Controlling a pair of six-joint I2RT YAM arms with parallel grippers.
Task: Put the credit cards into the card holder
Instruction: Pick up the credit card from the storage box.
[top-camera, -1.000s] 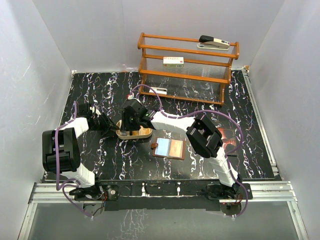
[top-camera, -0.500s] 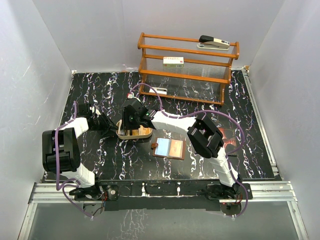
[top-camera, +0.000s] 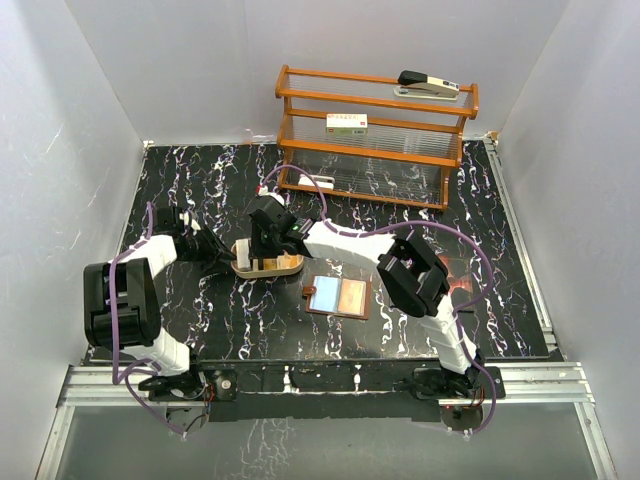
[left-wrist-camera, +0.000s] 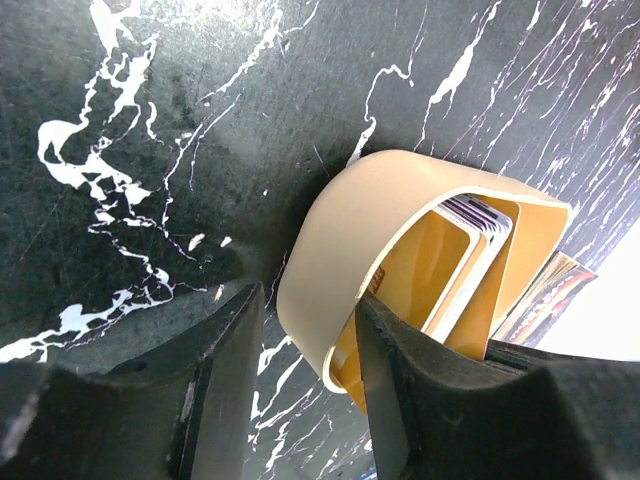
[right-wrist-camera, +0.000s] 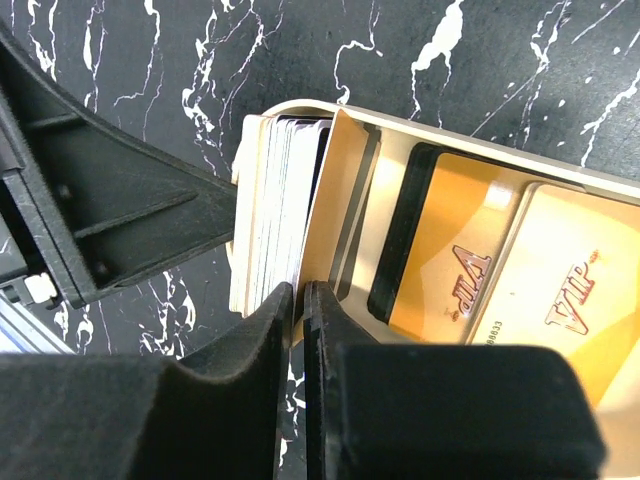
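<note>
Gold credit cards (right-wrist-camera: 470, 270) printed VIP lie flat and overlapping in the tan tray (right-wrist-camera: 450, 133), with a dark edge showing under them. At the tray's rounded end a pack of cards (right-wrist-camera: 283, 190) stands on edge. Just beside it one gold card (right-wrist-camera: 338, 190) stands tilted. The right claw (right-wrist-camera: 300, 298) is clenched to a thin slit, and the tilted card's lower edge runs into that slit, pinched there. The left claw (left-wrist-camera: 308, 298) straddles the tray's end wall. One finger (left-wrist-camera: 385, 400) is inside against the wall; the other is outside, with a sliver of counter showing beside it. I cannot tell whether it clamps the wall or only brackets it. From above, the tray sits left of centre on the black marbled counter (top-camera: 200, 180), with both claws meeting at it. The card holder (top-camera: 338, 296) lies open and flat near the tray, on the right arm's side, inner pockets facing up, apart from both claws. At the back of the counter a wooden rack (top-camera: 380, 103) carries a stapler (top-camera: 428, 85) and a white box (top-camera: 347, 123).
</note>
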